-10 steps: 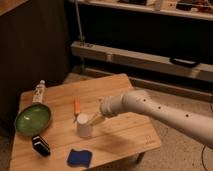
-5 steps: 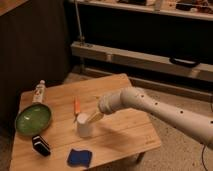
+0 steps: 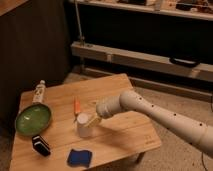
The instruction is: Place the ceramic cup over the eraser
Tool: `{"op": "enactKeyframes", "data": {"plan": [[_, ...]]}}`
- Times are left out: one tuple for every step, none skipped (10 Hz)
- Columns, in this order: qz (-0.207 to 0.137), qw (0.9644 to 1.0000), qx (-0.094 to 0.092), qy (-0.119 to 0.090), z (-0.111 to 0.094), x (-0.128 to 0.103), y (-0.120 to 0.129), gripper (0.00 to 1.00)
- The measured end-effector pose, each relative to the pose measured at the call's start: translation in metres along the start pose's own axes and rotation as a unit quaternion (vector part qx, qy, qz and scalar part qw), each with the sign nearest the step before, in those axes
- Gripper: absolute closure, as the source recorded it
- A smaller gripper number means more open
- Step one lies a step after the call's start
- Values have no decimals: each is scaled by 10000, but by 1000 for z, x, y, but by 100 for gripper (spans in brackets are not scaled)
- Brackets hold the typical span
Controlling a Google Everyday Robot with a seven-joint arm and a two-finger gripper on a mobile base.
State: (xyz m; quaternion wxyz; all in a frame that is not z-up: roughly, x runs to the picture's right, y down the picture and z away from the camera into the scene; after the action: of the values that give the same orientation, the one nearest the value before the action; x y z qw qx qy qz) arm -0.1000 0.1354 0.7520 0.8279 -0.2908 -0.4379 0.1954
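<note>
The ceramic cup (image 3: 84, 125), small, white and without a handle, stands upright near the middle of the wooden table (image 3: 125, 135). My gripper (image 3: 93, 119), at the end of the white arm reaching in from the right, is right against the cup's upper right side. The eraser (image 3: 41, 144), a small black block with a whitish stripe, lies near the table's front left edge. It is well to the left of the cup and apart from it.
A green bowl (image 3: 33, 119) sits at the left. A white labelled bottle (image 3: 39, 91) lies behind it. An orange marker-like item (image 3: 77, 106) lies just behind the cup. A flat blue pad (image 3: 79, 157) lies at the front edge.
My gripper has edged slightly left and down, closer against the cup. The cup and the other objects have stayed in place.
</note>
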Motion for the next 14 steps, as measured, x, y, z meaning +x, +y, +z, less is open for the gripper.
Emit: {"op": "enactKeyframes", "data": {"plan": [[-1, 9999, -97, -37, 8, 1, 5, 20], [-11, 9998, -177, -53, 13, 3, 9, 20], [-51, 9996, -274, -65, 19, 5, 14, 20], [-83, 9994, -336, -71, 23, 6, 16, 20], [-100, 9992, -385, -78, 26, 7, 18, 20], [-128, 9988, -453, -103, 33, 11, 19, 20], [-137, 9986, -487, -135, 37, 14, 20, 20], [-131, 9984, -518, -166, 41, 17, 19, 20], [-121, 9981, -574, -213, 47, 22, 20, 24], [-123, 9978, -608, -249, 51, 24, 20, 30], [-112, 9975, -634, -281, 54, 26, 21, 41], [-97, 9973, -655, -304, 55, 27, 22, 51], [-78, 9973, -656, -331, 55, 27, 22, 63], [-46, 9973, -647, -331, 54, 27, 21, 72]]}}
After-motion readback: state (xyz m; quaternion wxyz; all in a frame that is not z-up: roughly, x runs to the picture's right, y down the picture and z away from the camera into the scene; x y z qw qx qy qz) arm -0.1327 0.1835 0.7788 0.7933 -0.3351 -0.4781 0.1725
